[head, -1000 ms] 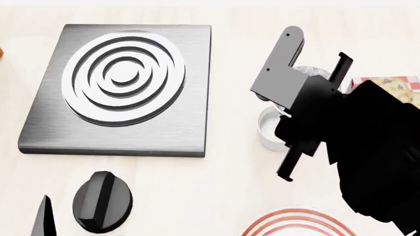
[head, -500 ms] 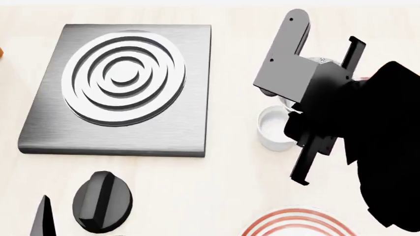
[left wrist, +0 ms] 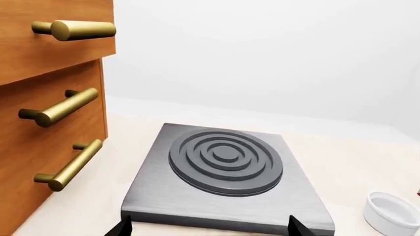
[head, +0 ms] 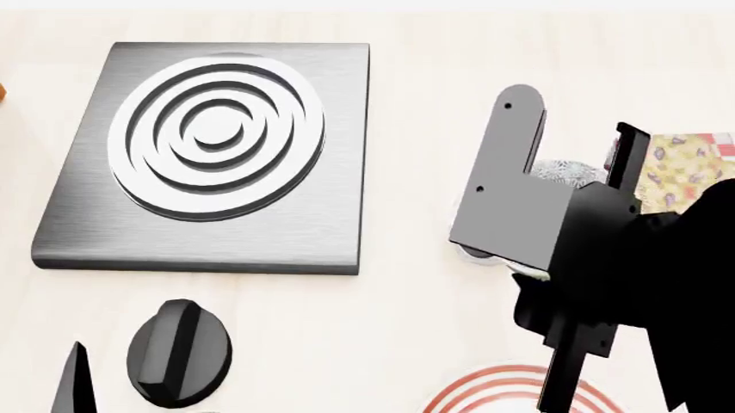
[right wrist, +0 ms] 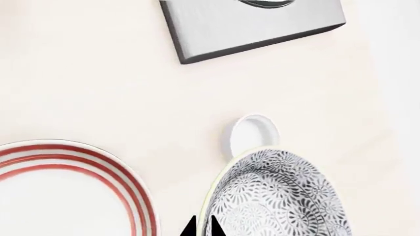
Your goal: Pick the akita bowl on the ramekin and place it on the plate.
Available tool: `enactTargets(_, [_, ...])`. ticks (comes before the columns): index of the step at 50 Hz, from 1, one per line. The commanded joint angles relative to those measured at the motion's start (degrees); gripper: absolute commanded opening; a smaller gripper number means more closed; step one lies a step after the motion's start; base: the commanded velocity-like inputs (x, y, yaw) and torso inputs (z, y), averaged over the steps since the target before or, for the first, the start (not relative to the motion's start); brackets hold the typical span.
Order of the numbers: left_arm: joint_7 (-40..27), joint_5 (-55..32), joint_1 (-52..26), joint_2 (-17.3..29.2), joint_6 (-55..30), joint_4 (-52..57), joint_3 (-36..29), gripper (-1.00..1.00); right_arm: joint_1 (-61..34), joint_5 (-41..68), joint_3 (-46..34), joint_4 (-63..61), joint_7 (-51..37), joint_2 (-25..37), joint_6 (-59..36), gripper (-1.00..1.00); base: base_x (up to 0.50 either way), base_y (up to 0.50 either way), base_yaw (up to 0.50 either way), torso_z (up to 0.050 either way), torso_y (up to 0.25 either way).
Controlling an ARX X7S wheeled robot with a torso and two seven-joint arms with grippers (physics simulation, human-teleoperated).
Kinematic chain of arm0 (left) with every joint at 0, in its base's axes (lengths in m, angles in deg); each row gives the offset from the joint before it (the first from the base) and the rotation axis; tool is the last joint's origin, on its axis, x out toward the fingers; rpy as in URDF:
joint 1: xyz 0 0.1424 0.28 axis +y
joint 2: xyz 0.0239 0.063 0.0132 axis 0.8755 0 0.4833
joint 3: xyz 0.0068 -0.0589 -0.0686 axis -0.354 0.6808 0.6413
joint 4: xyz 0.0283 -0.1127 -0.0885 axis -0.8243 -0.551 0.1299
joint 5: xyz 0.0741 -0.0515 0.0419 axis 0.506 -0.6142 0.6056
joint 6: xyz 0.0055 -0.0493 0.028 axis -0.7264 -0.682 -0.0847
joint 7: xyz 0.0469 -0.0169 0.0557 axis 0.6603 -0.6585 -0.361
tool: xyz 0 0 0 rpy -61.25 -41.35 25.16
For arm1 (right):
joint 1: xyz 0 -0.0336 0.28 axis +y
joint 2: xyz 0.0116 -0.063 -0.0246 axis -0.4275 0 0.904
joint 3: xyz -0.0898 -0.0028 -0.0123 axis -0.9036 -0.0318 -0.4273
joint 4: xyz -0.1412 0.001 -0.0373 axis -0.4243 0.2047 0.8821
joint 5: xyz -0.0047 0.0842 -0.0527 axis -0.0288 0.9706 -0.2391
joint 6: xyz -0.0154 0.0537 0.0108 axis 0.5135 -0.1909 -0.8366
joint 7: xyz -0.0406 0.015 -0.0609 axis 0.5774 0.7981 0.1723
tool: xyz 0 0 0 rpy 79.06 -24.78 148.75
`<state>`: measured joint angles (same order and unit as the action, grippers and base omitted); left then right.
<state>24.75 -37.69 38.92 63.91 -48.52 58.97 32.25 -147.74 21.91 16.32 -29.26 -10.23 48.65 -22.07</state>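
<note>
**A:** How did the left claw stand?

**B:** It was spread wide and held nothing. Its two dark fingertips sat low over the counter. To one side of it rose the wooden drawers with their brass handles, and the grey hotplate lay straight ahead of it.

**A:** And the ramekin?

**B:** The ramekin stood empty on the counter past the hotplate's corner, well off from that claw and nearer the right claw.

**A:** What did that claw have?

**B:** Its tips were pinched narrow on the rim of the akita bowl. The bowl was held off the ramekin, though in the wrist view it overlapped the cup's edge. The plate lay flat on the counter near the claw, on the side away from the bowl and apart from it.
</note>
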Motion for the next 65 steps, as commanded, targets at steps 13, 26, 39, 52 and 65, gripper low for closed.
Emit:
enactTargets(13, [-0.6, -0.4, -0.3, 0.5, 0.2, -0.4, -0.3, 1.0, 6.9, 4.0, 3.9, -10.4, -3.3, 5.6, -1.5, -1.0, 0.0, 0.0, 0.0, 0.0, 0.0])
enactTargets(26, [-1.0, -0.3, -0.2, 0.7, 0.2, -0.2, -0.6, 1.0, 10.6, 6.5, 5.5, -14.5, -4.9, 8.3, -1.4, -1.0, 0.0, 0.0, 0.0, 0.0, 0.001])
enactTargets(39, [-1.3, -0.4, -0.2, 0.9, 0.5, -0.3, -0.7, 1.0, 16.1, 10.5, 8.6, -18.1, -7.9, 12.0, -1.1, -1.0, 0.0, 0.0, 0.0, 0.0, 0.0])
enactTargets(52, [-1.3, -0.9, -0.2, 1.1, 0.6, -0.5, -0.9, 1.0, 21.5, 14.5, 11.5, -22.0, -11.6, 15.3, 0.3, -1.0, 0.0, 0.0, 0.0, 0.0, 0.001])
enactTargets(65, [-1.7, -1.1, -0.2, 1.4, 0.6, -0.2, -0.8, 1.0, 24.0, 16.4, 12.0, -24.7, -13.7, 16.2, 0.5, -1.0, 0.0, 0.0, 0.0, 0.0, 0.0])
